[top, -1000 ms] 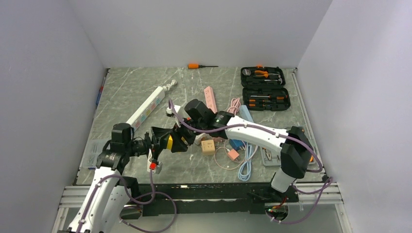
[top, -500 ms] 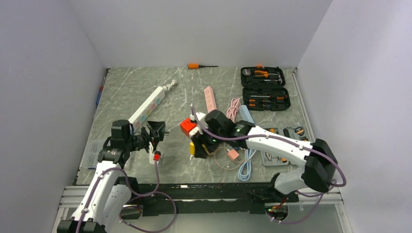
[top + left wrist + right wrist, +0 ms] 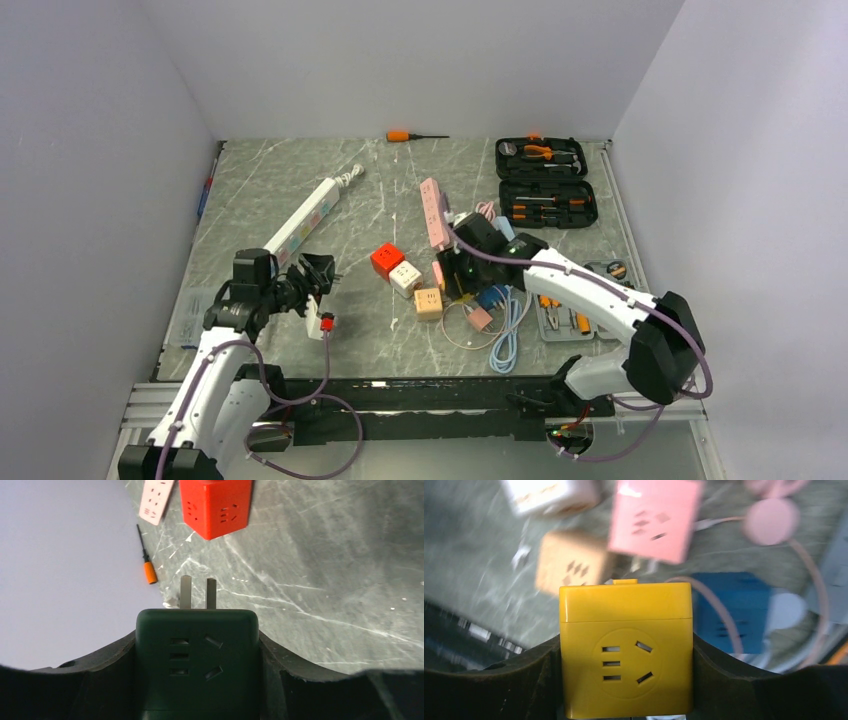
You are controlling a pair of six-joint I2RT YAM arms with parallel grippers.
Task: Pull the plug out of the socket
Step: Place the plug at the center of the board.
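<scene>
Green plug (image 3: 196, 652), yellow socket (image 3: 626, 635) — apart.

The red cube (image 3: 215, 505) is cut off by the top edge of the left wrist view; below it, the green plug (image 3: 196, 665) runs off the bottom. In the right wrist view, everything but the yellow cube (image 3: 625, 655) is blurred.

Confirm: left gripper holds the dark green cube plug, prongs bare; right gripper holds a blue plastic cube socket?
Not blue: the right gripper holds a yellow plastic cube socket, per the right wrist view. The rest is right.
</scene>
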